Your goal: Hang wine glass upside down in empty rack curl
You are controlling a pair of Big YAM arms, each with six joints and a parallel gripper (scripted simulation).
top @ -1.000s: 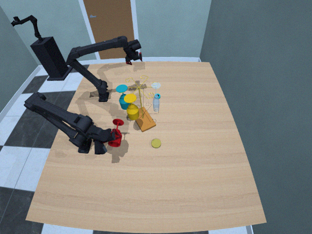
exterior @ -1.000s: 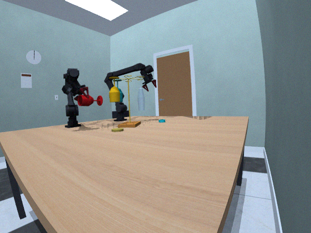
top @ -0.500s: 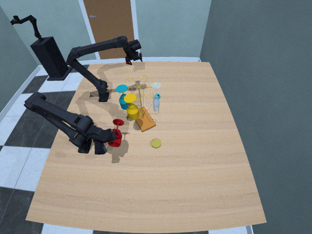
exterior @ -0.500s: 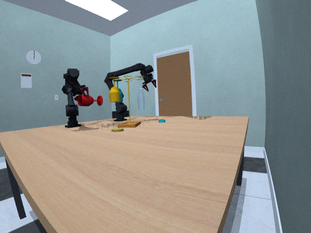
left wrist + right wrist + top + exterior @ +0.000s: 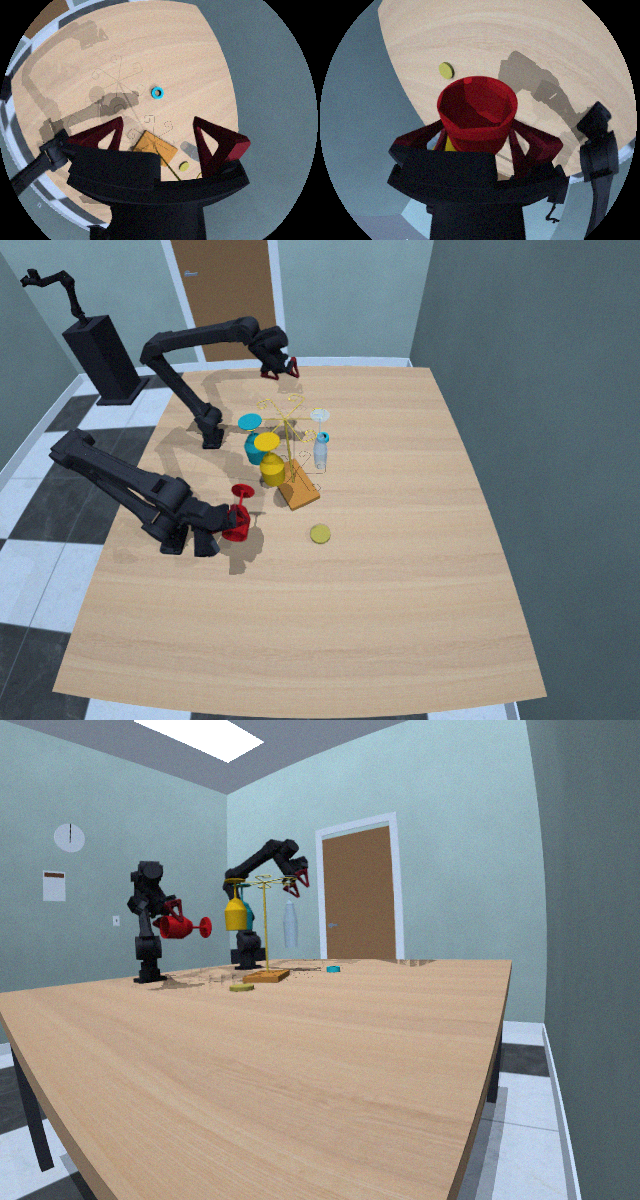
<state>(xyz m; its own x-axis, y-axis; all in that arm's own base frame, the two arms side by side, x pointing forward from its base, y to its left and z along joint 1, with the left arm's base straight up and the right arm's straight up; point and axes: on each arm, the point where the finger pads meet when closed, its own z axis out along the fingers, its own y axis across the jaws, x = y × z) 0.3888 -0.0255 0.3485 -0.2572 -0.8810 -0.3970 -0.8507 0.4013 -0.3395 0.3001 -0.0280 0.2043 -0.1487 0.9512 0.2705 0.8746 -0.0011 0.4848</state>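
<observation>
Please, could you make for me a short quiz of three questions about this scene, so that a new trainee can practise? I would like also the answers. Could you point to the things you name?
1. Multiple choice. What is between the fingers of the right gripper (image 5: 231, 519) (image 5: 175, 913) (image 5: 478, 125)?
A) the yellow glass
B) the red wine glass (image 5: 236, 531) (image 5: 175, 927) (image 5: 477, 135)
C) the blue ring

2. True or false. The left gripper (image 5: 283, 375) (image 5: 301, 890) (image 5: 158, 120) is shut on a glass.

3. Short answer. How many glasses hang upside down on the rack (image 5: 289, 446) (image 5: 266, 926) (image 5: 154, 145)?

Key: 1) B; 2) False, it is open with nothing between its fingers; 3) Three.

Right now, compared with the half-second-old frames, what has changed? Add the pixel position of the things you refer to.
The left gripper (image 5: 283, 376) (image 5: 302, 891) (image 5: 158, 120) has moved slightly up and to the left in the exterior view; it is open and took hold of nothing. No release is visible. The right gripper (image 5: 233, 519) (image 5: 169, 922) (image 5: 477, 121) stays on the red wine glass (image 5: 237, 529) (image 5: 176, 927) (image 5: 477, 134), and the yellow glass (image 5: 272, 470) (image 5: 235, 916) hangs unmoved.
</observation>
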